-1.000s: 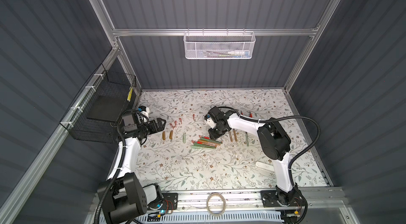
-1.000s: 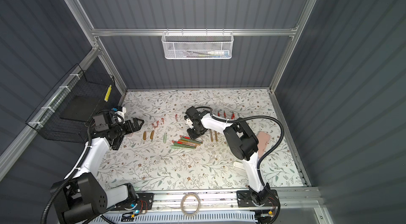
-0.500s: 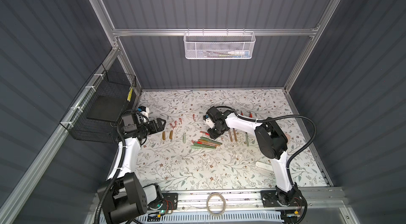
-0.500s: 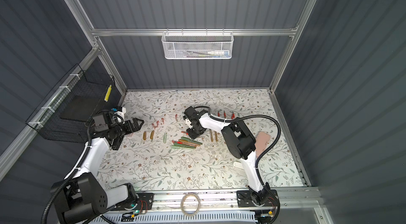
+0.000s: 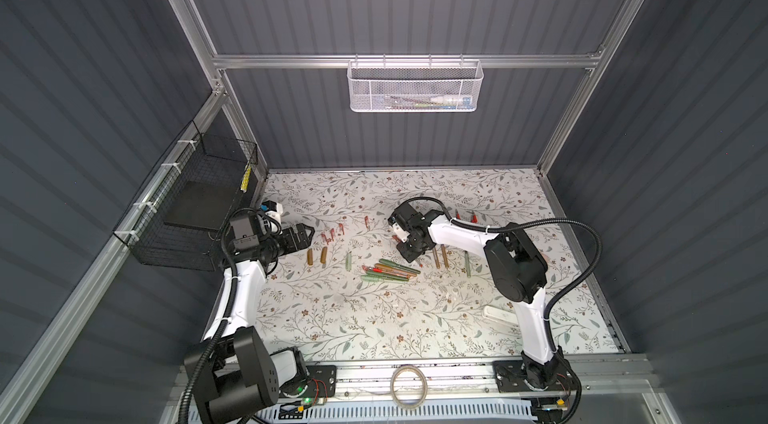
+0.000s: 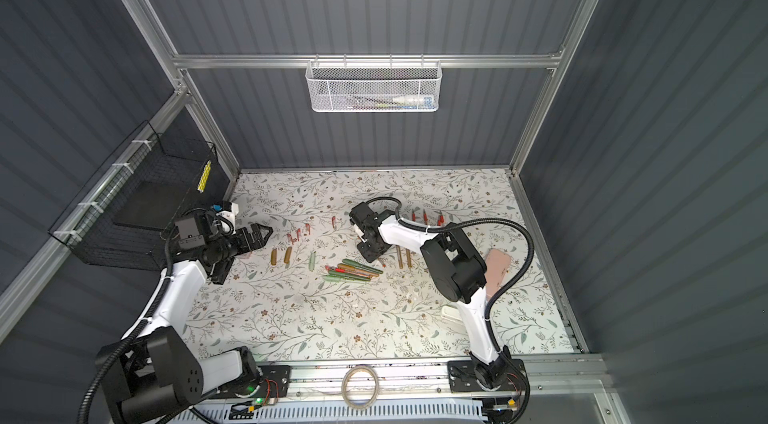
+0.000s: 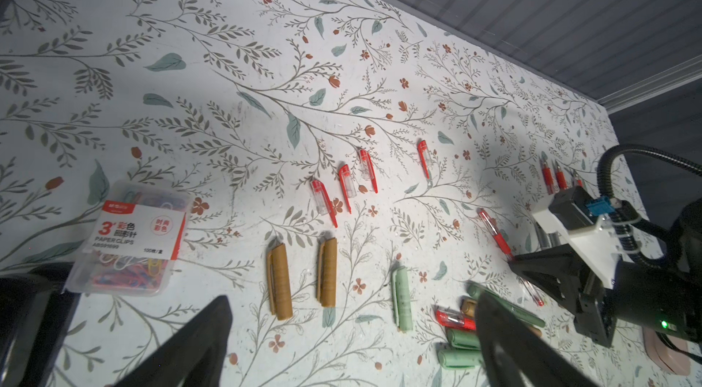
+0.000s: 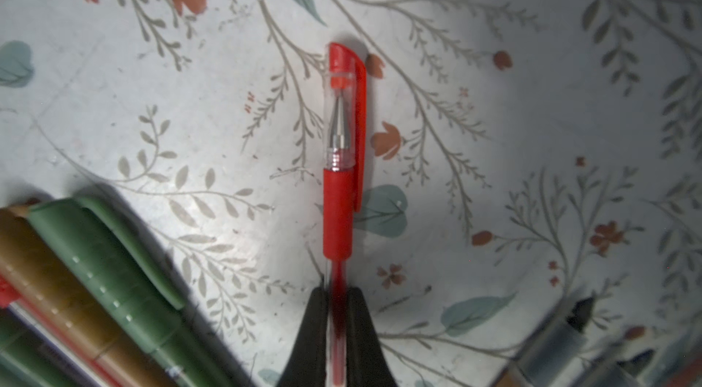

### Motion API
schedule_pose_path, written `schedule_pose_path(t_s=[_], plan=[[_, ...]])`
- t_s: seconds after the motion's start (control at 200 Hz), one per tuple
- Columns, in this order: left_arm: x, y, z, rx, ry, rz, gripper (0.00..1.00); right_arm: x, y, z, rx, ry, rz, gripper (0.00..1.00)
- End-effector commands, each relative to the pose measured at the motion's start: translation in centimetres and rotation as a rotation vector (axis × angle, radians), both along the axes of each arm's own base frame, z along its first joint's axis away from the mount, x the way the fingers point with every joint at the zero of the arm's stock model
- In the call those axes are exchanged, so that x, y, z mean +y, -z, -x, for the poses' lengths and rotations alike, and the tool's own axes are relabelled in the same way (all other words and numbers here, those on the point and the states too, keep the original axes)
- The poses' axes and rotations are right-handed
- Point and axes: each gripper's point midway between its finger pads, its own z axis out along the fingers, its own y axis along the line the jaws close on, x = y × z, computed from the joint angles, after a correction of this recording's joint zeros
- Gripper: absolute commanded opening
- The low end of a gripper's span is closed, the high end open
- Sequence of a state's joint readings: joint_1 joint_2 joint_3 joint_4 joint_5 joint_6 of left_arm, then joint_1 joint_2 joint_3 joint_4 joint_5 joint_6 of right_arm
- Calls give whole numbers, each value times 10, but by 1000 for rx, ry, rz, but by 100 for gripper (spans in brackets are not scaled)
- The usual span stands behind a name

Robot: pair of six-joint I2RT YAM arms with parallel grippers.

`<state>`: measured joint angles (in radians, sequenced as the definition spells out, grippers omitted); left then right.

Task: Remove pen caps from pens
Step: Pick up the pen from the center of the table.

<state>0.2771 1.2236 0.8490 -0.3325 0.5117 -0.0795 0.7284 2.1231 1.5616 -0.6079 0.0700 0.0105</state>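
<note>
The right gripper (image 8: 336, 299) was clamped on the red pen (image 8: 338, 214), its two dark fingers (image 8: 311, 328) pinching the clear barrel just behind the red grip sleeve. From that pinch the pen's long axis ran straight out ahead of the fingertips, in line with the gripper. Its cap (image 8: 342, 100) sat on the far end, fully seated, with the metal tip visible through the clear plastic and the clip lying along one side.

That was the relation the next move appeared to turn on. The barrel was held at the rear and the capped end was free, pointing away from the right wrist and roughly toward the other arm.

Whether the pen was resting on the table (image 8: 152, 81) or raised just off it could not be told. The barrel behind the fingers was hidden.

Close beside the gripper lay the heap of pens (image 5: 388, 272), thick green and brown ones, cut off at the frame edge in the wrist view. On its other side were some blurred, apparently uncapped pens (image 8: 551, 343).

Farther off, the left gripper (image 5: 305, 232) hung with its jaws spread wide and nothing between them, well apart from the cap. Between the two arms lay loose red caps (image 7: 347, 184), brown caps (image 7: 281, 282) and one pale-green cap (image 7: 402, 297).
</note>
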Motion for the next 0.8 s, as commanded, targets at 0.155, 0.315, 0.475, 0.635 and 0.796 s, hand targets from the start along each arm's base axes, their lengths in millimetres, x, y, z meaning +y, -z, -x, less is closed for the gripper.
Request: schedule_pose_path(t_s=[0.155,0.315,0.475,0.635,0.796], plan=[[-54,-69,-19,-127,198,164,100,4,-87,-1,-118,73,-199,0],[-104,-81,-29,-145,331,218,98,4,-126,10,-172,144,-374,0],[-151,-82,-37,-150,433,363,90,15,-156,26,-173,192,-578,0],[-192,-81,-16,-163,599,470,86,23,-169,38,-159,216,-713,0],[-213,-65,4,-146,684,471,81,39,-175,48,-138,213,-840,0]])
